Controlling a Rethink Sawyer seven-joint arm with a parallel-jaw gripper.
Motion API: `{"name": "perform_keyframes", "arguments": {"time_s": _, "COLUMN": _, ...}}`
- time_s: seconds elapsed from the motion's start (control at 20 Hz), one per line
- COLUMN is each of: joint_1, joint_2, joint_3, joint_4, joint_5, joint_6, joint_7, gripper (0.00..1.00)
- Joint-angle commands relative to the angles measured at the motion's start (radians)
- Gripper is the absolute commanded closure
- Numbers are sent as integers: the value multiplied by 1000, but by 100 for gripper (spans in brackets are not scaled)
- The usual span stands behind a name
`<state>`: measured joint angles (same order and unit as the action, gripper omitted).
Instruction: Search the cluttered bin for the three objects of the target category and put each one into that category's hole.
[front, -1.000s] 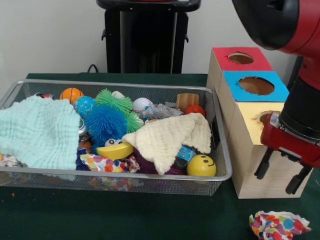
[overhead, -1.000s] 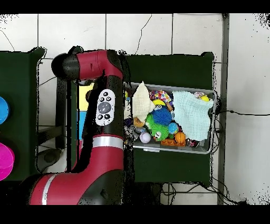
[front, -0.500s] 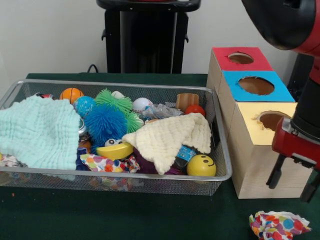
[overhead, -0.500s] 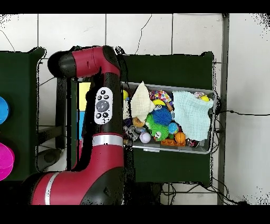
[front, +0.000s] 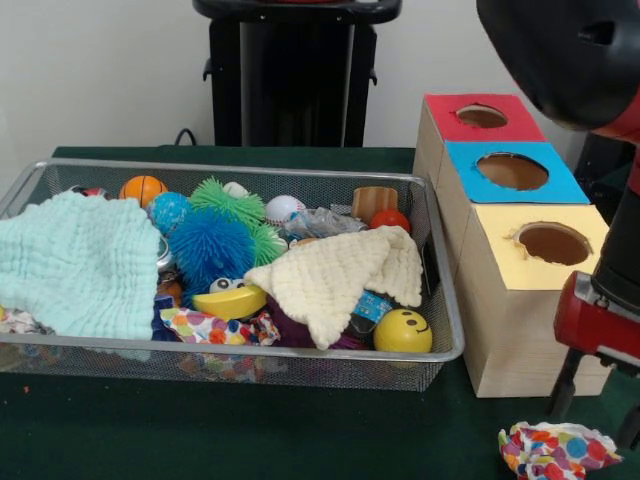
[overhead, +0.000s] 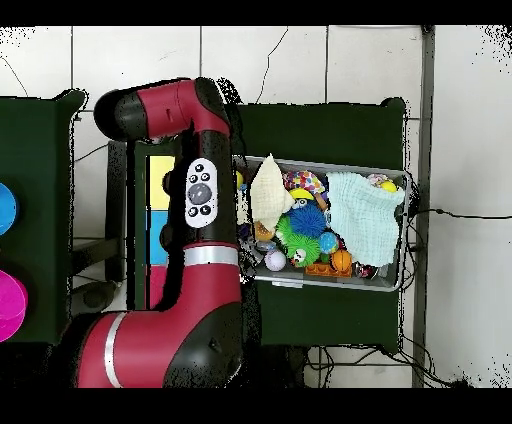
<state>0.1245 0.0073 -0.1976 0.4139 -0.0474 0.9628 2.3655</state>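
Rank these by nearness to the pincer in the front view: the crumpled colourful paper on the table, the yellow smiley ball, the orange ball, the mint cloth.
Measured from the pincer at the picture's lower right:
1. Crumpled colourful paper, on the table just below it.
2. Yellow smiley ball, in the bin's near right corner.
3. Mint cloth, over the bin's left end.
4. Orange ball, at the bin's far left.

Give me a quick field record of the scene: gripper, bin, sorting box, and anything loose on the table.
gripper: open, empty, low beside the yellow end of the box, just above the loose wrapper
bin: wire mesh basket holding balls, spiky toys, a mint cloth and a cream cloth
sorting box: wooden box with red, blue and yellow holes
loose: crumpled colourful wrapper on the table
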Motion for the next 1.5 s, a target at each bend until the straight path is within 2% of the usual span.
{"name": "perform_keyframes", "arguments": {"time_s": 0.05, "joint_1": -44, "joint_2": 125, "joint_3": 90, "joint_4": -74, "joint_5": -51, "joint_6": 22, "joint_7": -249, "gripper": 0}}
{"name": "perform_keyframes", "arguments": {"time_s": 0.55, "joint_1": -58, "joint_2": 209, "joint_3": 85, "joint_4": -172, "joint_5": 4, "joint_6": 192, "joint_7": -255, "gripper": 0}}
{"name": "perform_keyframes", "arguments": {"time_s": 0.75, "joint_1": -59, "joint_2": 250, "joint_3": 86, "joint_4": -212, "joint_5": 19, "joint_6": 231, "joint_7": -273, "gripper": 0}}
{"name": "perform_keyframes", "arguments": {"time_s": 1.15, "joint_1": -42, "joint_2": 266, "joint_3": 83, "joint_4": -227, "joint_5": 66, "joint_6": 347, "joint_7": -263, "gripper": 0}}
{"name": "perform_keyframes", "arguments": {"time_s": 1.4, "joint_1": -48, "joint_2": 282, "joint_3": 94, "joint_4": -242, "joint_5": 91, "joint_6": 326, "joint_7": -312, "gripper": 0}}
{"name": "perform_keyframes", "arguments": {"time_s": 1.45, "joint_1": -48, "joint_2": 282, "joint_3": 96, "joint_4": -242, "joint_5": 95, "joint_6": 315, "joint_7": -319, "gripper": 100}}
{"name": "perform_keyframes", "arguments": {"time_s": 1.5, "joint_1": -49, "joint_2": 284, "joint_3": 93, "joint_4": -249, "joint_5": 100, "joint_6": 322, "joint_7": -325, "gripper": 100}}
